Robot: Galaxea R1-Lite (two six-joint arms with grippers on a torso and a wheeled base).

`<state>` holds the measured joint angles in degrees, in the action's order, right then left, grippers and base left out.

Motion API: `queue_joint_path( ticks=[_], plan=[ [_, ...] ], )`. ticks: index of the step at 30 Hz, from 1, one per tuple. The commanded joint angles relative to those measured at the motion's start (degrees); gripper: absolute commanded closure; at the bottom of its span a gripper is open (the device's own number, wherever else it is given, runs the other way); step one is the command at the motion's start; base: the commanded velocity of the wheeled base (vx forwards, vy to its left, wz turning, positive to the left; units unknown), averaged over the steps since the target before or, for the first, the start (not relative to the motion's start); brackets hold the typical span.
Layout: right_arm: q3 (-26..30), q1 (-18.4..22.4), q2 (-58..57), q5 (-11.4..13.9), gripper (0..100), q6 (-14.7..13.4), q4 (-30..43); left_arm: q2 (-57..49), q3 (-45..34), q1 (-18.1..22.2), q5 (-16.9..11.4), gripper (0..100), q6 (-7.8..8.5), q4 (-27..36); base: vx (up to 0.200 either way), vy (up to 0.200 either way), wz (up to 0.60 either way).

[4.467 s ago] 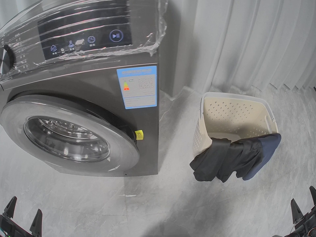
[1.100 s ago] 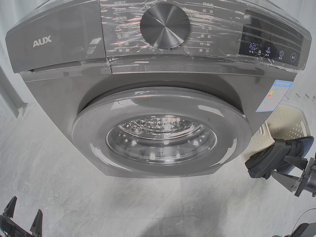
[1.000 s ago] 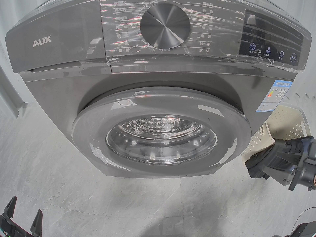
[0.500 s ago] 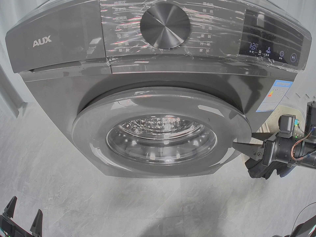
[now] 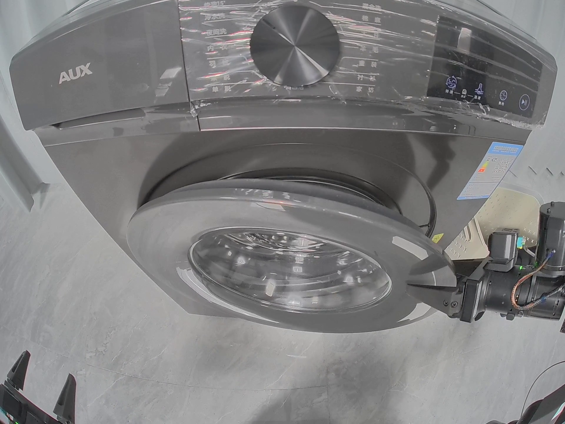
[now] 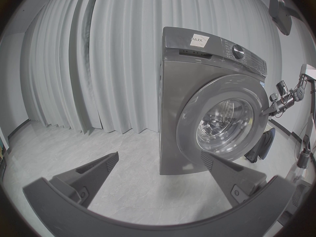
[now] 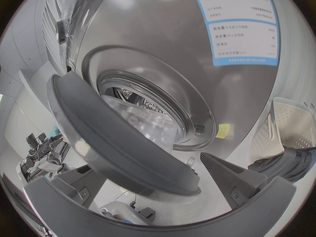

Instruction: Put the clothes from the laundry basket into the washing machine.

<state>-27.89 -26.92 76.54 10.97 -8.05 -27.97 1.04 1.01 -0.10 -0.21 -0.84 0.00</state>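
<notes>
Operator: Door (image 5: 282, 254) status on the washing machine (image 5: 106, 148)?

Technician: Partly swung out. The right claw (image 5: 435, 290) is spread wide and clamps nothing; its fingers straddle the door's free edge. Recommended: pull along the hinge arc, with the edge seated deep between the fingers, until the drum mouth (image 7: 141, 99) is fully exposed.

Operator: Clothes?

Technician: Dark clothes (image 7: 286, 163) hang over the rim of the laundry basket (image 7: 291, 122), on the floor (image 5: 235, 372) just beside the machine. The left claw (image 5: 38, 384) hangs low, wide open, empty. Obstruction: the half-open door screens the drum.
</notes>
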Motion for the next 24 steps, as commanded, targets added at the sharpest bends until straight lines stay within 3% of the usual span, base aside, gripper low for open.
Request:
queue_joint_path(
  ticks=[1,4,12,16,22,24],
  plan=[
    [-1.0,-0.1,-0.8,-0.1,0,0.0,-0.2,-0.9,-0.9,0.0,0.0,0,-0.04,0.0,-0.200,0.000,0.00],
    [-1.5,-0.3,1.2,-0.1,0,0.0,-0.2,-0.9,-0.9,0.0,0.0,0,-0.04,0.0,-0.200,0.000,0.00],
    [0.8,-3.9,-1.5,0.6,0,-0.3,-0.2,-0.9,-0.9,0.0,-0.1,0,-0.04,0.0,0.000,0.000,0.00],
    [3.0,-3.8,-3.6,1.0,0,0.0,-0.1,-0.9,-0.9,0.0,-0.1,0,-0.04,0.0,0.000,0.000,0.00],
    [-0.8,-3.1,0.4,0.4,0,-0.1,-0.2,-0.9,-0.9,0.0,-0.1,0,-0.04,0.0,0.000,0.000,0.00],
    [-2.4,-3.5,2.6,0.3,0,-0.2,-0.2,-0.9,-0.9,0.0,-0.1,0,-0.04,0.0,-0.200,0.000,0.00]
  ],
)
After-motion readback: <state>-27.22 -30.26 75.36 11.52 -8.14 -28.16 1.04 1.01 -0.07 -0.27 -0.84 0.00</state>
